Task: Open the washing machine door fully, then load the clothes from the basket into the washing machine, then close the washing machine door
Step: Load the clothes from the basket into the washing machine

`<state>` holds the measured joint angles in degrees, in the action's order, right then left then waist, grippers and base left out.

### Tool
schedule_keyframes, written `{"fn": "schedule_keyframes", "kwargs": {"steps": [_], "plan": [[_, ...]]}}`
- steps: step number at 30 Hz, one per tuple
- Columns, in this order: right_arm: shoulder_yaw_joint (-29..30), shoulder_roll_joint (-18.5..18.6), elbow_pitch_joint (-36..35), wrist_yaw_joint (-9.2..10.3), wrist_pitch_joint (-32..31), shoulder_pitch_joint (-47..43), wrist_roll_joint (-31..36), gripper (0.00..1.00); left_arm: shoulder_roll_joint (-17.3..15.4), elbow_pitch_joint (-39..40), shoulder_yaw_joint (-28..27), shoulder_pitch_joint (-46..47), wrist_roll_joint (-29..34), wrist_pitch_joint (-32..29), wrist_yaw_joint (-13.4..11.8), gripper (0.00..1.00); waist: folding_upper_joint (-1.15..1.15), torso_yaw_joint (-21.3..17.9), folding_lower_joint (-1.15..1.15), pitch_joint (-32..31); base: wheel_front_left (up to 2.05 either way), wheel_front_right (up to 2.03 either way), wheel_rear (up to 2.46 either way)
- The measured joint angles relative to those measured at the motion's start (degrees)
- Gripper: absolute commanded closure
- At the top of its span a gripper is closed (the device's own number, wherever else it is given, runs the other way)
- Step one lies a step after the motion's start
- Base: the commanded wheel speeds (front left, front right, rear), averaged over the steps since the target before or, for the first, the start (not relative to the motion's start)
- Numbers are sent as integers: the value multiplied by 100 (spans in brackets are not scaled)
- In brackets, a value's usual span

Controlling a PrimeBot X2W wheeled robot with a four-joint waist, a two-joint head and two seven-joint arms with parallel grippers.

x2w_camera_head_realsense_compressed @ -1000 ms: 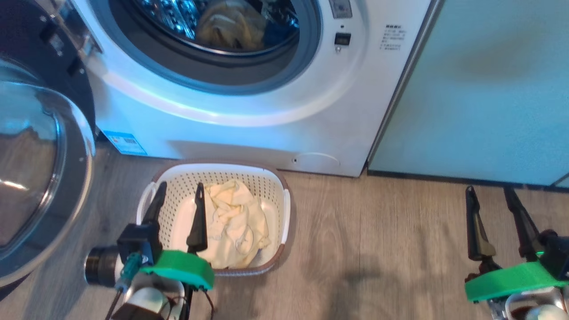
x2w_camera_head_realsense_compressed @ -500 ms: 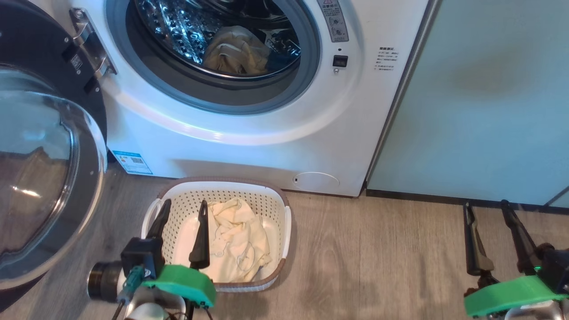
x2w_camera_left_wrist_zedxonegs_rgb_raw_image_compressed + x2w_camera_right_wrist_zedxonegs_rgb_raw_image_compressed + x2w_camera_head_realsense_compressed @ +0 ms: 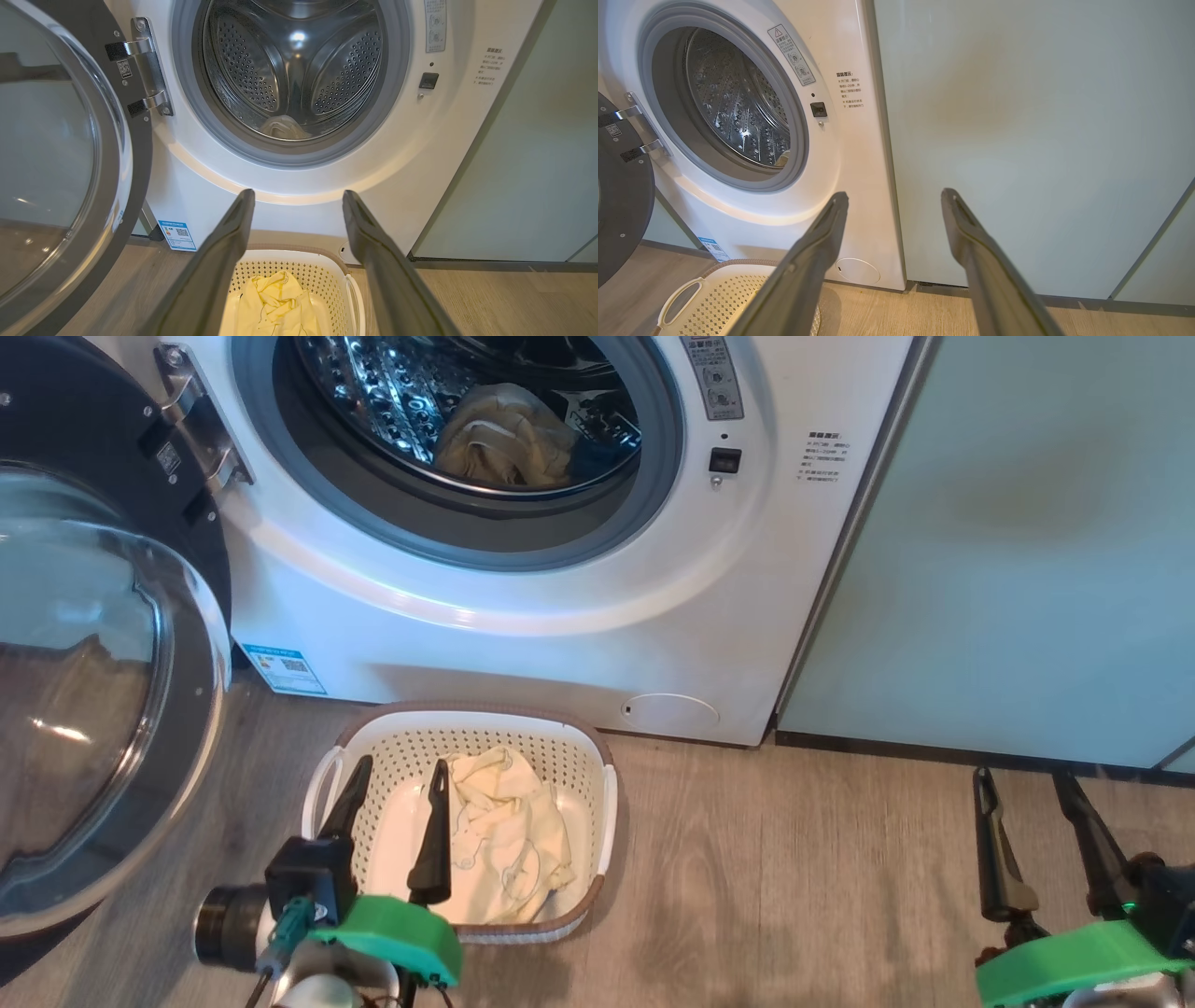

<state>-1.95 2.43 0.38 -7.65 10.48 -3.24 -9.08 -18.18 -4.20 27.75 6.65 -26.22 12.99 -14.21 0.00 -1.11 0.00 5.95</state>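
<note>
The washing machine (image 3: 579, 644) stands with its door (image 3: 103, 644) swung wide open to the left, the glass bowl facing me. Cream garments (image 3: 509, 439) and a blue piece (image 3: 597, 448) lie in the steel drum (image 3: 294, 70). On the floor in front sits the basket (image 3: 607, 803) holding cream-yellow clothes (image 3: 509, 831). My left gripper (image 3: 400, 775) hangs open above the basket's left half, empty; in the left wrist view its fingers (image 3: 224, 261) frame the basket (image 3: 338, 280) and clothes (image 3: 275, 303). My right gripper (image 3: 1022, 784) is open over bare floor at the right.
A pale green cabinet (image 3: 1008, 541) stands right of the washer. A small round white panel cover (image 3: 670, 709) sits low on the washer front and a blue QR sticker (image 3: 285, 669) at its lower left. Wood floor (image 3: 794, 877) lies between basket and right gripper.
The head camera has tilted up, so the washer, basket and both grippers sit lower in the picture. Both grippers stay open and empty.
</note>
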Motion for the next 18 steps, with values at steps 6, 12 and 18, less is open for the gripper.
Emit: {"fn": "schedule_keyframes", "kwargs": {"steps": [6, 12, 18], "plan": [[-1, 0, 2, 0, 0, 2, 0, 0, 2, -64, 10, 15, -1, 1, 1, 0, 0, -19, 0, 26, 0, 0, 0], [-8, 0, 2, 0, 1, 5, -19, 0, 12, -142, 26, 141, -14, 1, 1, 0, 0, -56, 0, 97, 0, 0, 0], [-20, 0, -3, 0, 12, 33, -29, 0, 45, -319, 30, 342, -53, -5, 2, 0, 0, -77, 0, 287, 0, 0, 0]]}}
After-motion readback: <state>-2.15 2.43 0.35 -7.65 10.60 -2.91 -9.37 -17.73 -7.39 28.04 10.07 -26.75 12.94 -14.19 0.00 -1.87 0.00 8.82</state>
